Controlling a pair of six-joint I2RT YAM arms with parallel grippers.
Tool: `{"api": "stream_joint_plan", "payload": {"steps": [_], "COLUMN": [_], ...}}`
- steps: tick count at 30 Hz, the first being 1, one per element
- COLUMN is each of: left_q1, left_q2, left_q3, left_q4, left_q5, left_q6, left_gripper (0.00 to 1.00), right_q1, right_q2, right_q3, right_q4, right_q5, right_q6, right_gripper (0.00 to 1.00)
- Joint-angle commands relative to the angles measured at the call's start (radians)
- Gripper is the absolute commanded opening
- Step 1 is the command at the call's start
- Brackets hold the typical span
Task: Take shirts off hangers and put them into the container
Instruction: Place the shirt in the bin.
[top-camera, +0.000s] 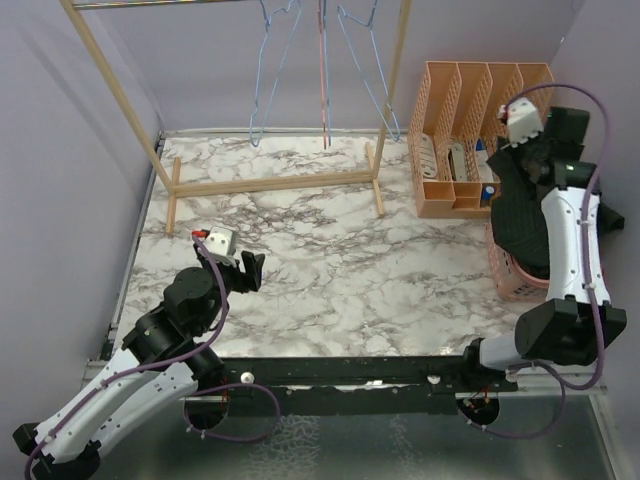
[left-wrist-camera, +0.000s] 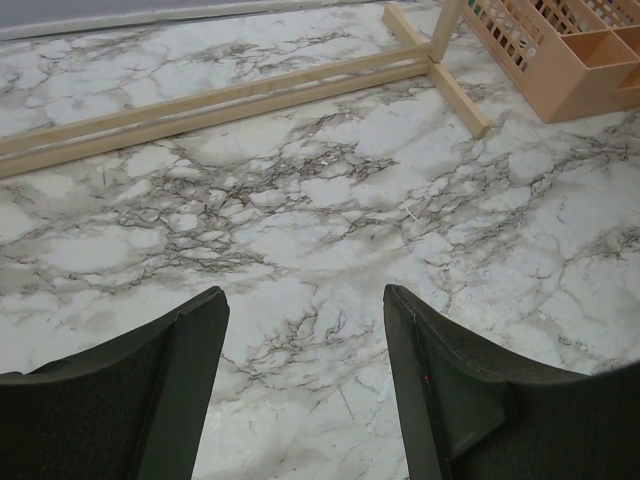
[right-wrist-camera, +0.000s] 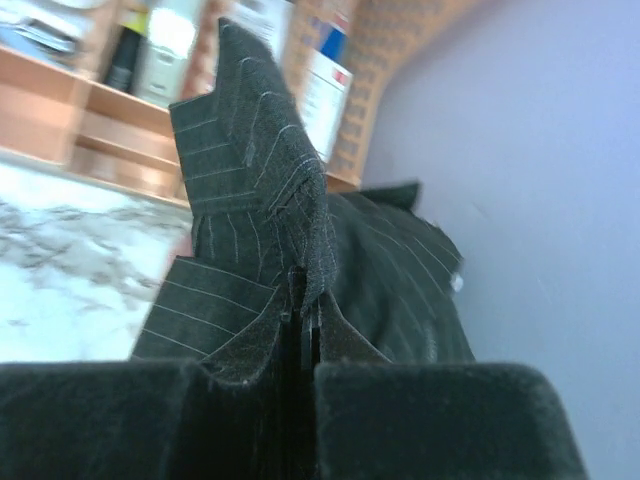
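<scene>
- Marble table (top-camera: 330, 260), centre toward 6 o'clock — open, free passage.
- Wooden rack (top-camera: 270, 185) and its hangers (top-camera: 323, 90) bar 12 o'clock.
- File organizer (top-camera: 460, 130) at 2 o'clock, and basket (top-camera: 515, 280) heaped with black shirt (top-camera: 520, 220) at 3 — both block the right edge.

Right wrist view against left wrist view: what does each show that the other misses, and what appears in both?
Only the right wrist view: the black pinstriped shirt pinched in the right gripper, jaws shut, and a purple wall. Only the left wrist view: the wooden rack base and the left gripper, jaws open with nothing between. Both: the marble table and the peach organizer.
</scene>
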Motion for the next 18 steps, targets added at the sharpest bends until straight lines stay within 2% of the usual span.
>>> {"api": "stream_joint_plan", "payload": {"steps": [1,5,12,18], "left_q1": [0.006,0.005,0.006,0.006], "left_q2": [-0.014,-0.012,0.010,0.030], "left_q3": [-0.006,-0.006,-0.003,-0.002], "left_q4": [-0.002,-0.003,-0.001,0.000], "left_q5": [-0.027,-0.024,-0.021,-0.017], "left_q6": [-0.011,-0.011,-0.011,-0.012], "left_gripper": [0.67,0.67,0.67,0.67], "right_q1": [-0.260,-0.398,-0.403,-0.403], "right_q2": [-0.014,-0.025,-0.104,0.023], "right_q3": [-0.046,-0.190,-0.566,-0.751], "right_q4": [0.069,0.083,0.169,0.229], "right_q5": [-0.089,-0.204,-0.282,-0.265], "right_q6": [0.049,0.000,-0.049,-0.099], "right_gripper": [0.01,0.01,0.01,0.01]}}
